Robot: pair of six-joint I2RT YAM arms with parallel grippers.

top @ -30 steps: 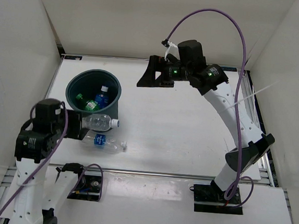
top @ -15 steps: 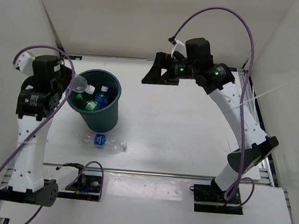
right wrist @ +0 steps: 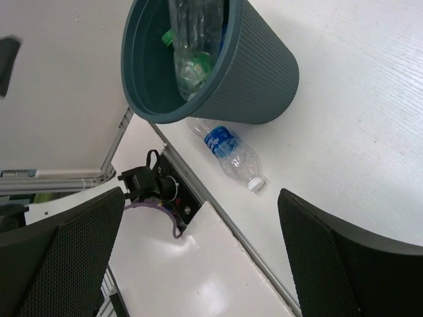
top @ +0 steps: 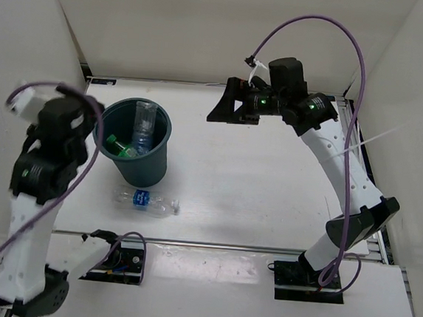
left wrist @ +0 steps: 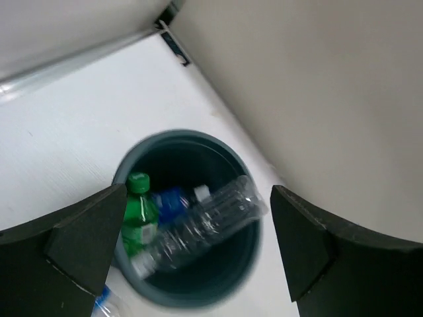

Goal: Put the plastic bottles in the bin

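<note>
L claw, now wide open & empty, has just dropped a clear bottle into the bin; only the last bottle lies on the desk.

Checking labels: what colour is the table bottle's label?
Blue; the bottle shows best in right wrist view.

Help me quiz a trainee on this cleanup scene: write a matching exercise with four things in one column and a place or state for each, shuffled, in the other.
Column A
1. green bottle
2. clear bottle nearest the arm bases
3. left gripper
4. bin

Column B
a. upright, dark teal-grey
b. open, holding nothing
c. lying on the table
d. inside the bin

Pairs: 1-d, 2-c, 3-b, 4-a
</note>
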